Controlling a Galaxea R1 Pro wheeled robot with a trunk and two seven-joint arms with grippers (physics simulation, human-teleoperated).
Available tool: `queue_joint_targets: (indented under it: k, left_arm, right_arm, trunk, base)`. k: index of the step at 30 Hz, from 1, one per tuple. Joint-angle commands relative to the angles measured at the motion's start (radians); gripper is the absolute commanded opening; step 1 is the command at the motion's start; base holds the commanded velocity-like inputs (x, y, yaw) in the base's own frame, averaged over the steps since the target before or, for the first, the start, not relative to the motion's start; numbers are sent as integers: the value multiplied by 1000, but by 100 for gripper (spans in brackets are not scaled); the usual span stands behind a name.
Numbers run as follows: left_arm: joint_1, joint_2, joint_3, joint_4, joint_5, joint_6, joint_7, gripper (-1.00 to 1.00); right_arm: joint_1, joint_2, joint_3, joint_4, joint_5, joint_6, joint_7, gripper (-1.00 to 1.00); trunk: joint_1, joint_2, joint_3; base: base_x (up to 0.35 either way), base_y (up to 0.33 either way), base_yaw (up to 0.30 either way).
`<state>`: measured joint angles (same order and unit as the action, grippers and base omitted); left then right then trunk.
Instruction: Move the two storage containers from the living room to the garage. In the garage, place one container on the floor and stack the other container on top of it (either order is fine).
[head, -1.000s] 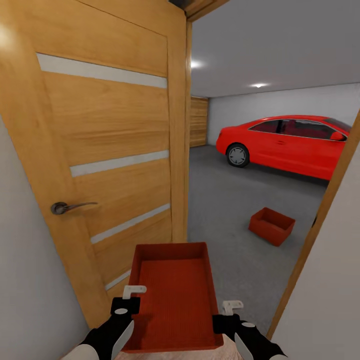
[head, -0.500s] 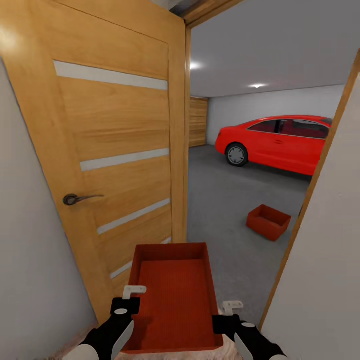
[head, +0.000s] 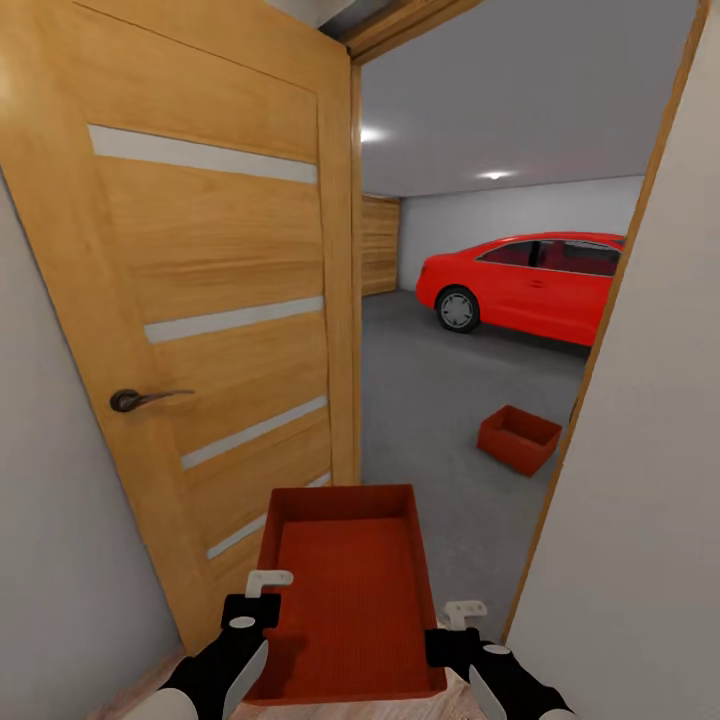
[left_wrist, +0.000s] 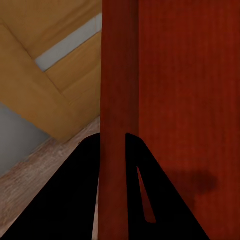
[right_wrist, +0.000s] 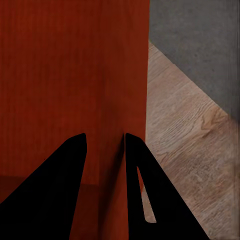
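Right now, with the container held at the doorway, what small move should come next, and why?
Probably roll forward through the doorway: both grippers, left gripper and right gripper, clamp the held container, while the other container sits ahead on the grey floor.

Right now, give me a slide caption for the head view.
Both hands, left and right, carry a storage container through the doorway toward the second container on the garage floor.

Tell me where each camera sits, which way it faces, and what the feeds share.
Head view: on the head, facing through the doorway past the open door to the red car and second bin; both end effectors visible.
Left wrist: along the left end effector clamping the held bin.
Right wrist: along the right end effector on the bin's opposite wall.
Shared: the held bin.
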<state>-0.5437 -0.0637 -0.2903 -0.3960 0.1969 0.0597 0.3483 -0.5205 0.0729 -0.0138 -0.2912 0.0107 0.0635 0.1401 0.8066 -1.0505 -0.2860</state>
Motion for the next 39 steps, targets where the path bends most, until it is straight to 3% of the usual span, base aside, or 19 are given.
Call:
queue_joint_targets:
  k: [1, 22, 39]
  left_arm:
    - [0, 2, -24, 37, 30, 5, 11, -100]
    - [0, 2, -24, 37, 29, 6, 11, -100]
    - [0, 2, -24, 37, 29, 6, 11, -100]
  right_arm:
    - [-1, -1, 1, -20, -5, -16, 7, -100]
    - [-1, -1, 1, -21, -5, -16, 7, -100]
    - [-1, -1, 1, -21, -5, -16, 7, -100]
  trunk:
    - [0, -1, 0]
    - [0, -1, 19]
    - [0, -1, 21]
  base:
    - [0, 0, -249]
    - [0, 0, -252]
    - [0, 93, -23]
